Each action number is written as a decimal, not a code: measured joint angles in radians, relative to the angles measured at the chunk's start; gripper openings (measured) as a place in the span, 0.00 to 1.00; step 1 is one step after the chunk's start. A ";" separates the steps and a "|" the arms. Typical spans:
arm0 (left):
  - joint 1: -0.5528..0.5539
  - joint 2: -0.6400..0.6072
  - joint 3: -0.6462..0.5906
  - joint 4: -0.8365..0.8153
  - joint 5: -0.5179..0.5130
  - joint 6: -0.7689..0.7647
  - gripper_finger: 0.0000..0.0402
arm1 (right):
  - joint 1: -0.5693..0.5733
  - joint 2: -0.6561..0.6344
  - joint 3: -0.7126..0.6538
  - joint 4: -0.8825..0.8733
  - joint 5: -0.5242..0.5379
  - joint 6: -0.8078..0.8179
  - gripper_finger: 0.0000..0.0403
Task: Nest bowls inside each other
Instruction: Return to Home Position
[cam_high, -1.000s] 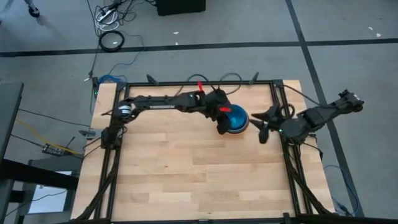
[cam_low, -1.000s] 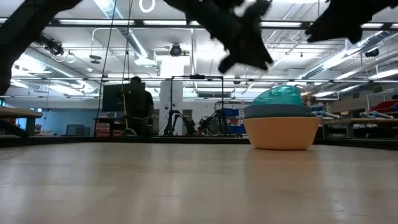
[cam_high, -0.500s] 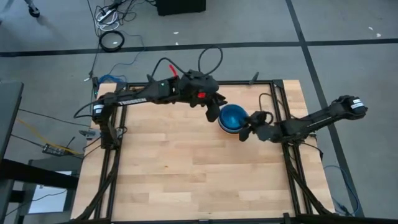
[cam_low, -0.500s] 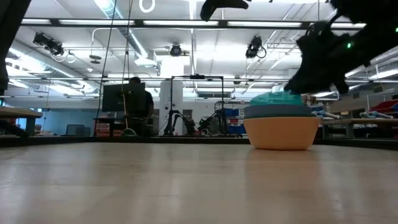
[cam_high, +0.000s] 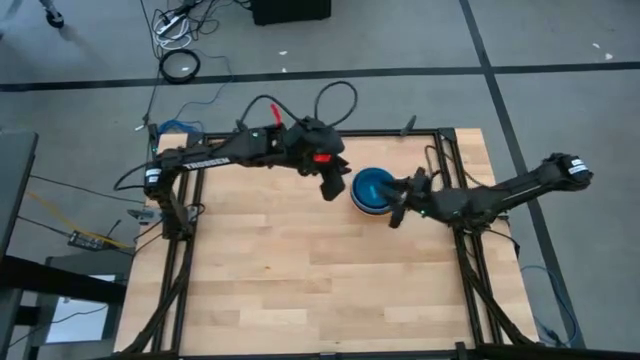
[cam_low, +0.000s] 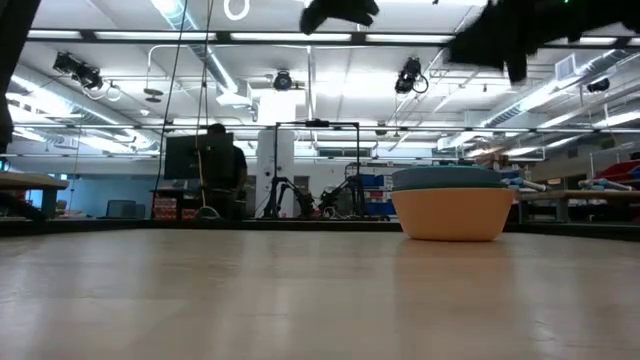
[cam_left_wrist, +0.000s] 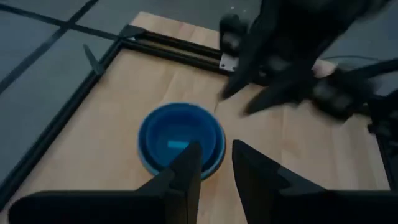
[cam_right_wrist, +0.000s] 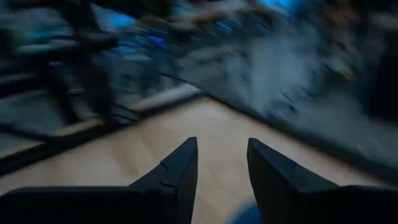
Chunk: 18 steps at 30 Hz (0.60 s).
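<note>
The bowls stand nested in one stack (cam_high: 371, 188) near the table's far right. From above the stack shows blue. From the side an orange bowl (cam_low: 452, 215) sits at the bottom on the wood, with blue and teal rims (cam_low: 448, 178) level above it. My left gripper (cam_high: 333, 187) hangs open above the table, just left of the stack, its fingers framing the blue bowl (cam_left_wrist: 180, 138) from a distance. My right gripper (cam_high: 397, 208) is open at the stack's right side, above the bowls (cam_low: 495, 40), pointing roughly level.
Black frame rails (cam_high: 448, 160) run along the table's far and right edges close to the stack. Bare wood (cam_high: 300, 270) lies toward the near and left sides. A person (cam_low: 220, 165) stands in the room beyond the table.
My left gripper has risen from the stack and drawn back toward the far left. My right gripper has shifted slightly left beside the stack. A teal bowl that stuck up tilted above the stack now sits level inside it.
</note>
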 joint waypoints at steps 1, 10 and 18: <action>0.000 -0.018 0.000 -0.021 -0.001 0.013 0.25 | 0.015 -0.033 0.018 0.007 -0.043 -0.071 0.32; -0.035 -0.249 -0.005 0.006 -0.011 0.195 0.25 | 0.167 -0.311 0.148 -0.019 -0.300 -0.339 0.32; -0.051 -0.411 -0.176 0.408 0.225 0.321 0.25 | 0.108 -0.355 0.449 -0.569 -0.438 -0.313 0.32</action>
